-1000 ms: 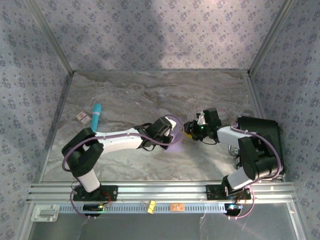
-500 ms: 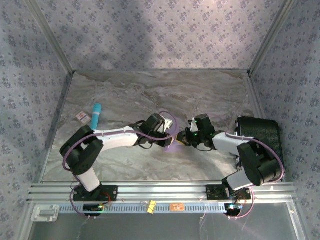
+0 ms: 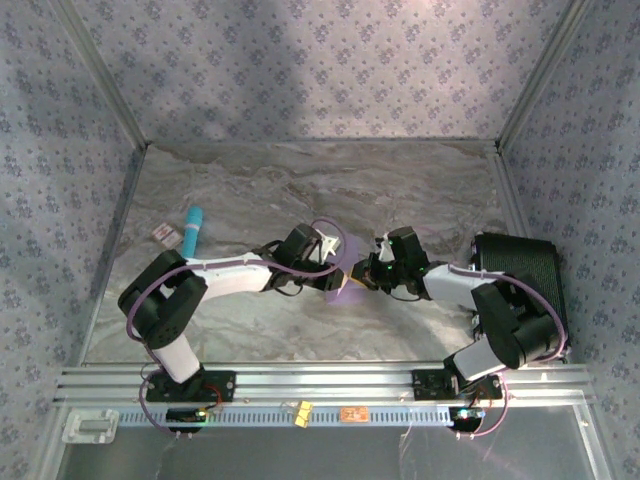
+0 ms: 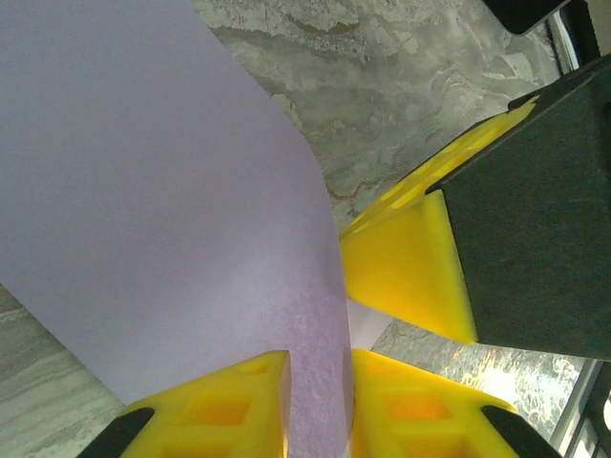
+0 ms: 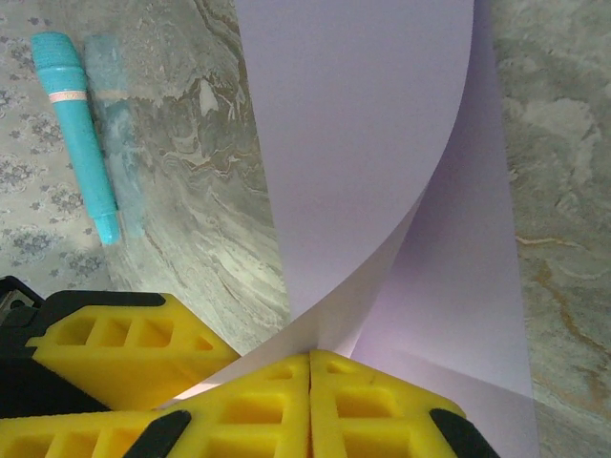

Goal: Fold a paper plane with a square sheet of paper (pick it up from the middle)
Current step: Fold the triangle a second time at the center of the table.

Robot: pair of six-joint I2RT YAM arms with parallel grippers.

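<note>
Right gripper (image 5: 310, 367) has swung in and clamped its jaws on the square sheet of paper (image 5: 363, 143), curled up mid-table. Left gripper (image 4: 320, 358): jaws easing narrowly apart around it. Handover likely.

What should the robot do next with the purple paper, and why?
Probably the right gripper should bring its pinched part down flat on the table, ready for creasing. The square sheet of paper arches in an uncreased loop, and the left gripper has its fingers slightly apart around it.
</note>
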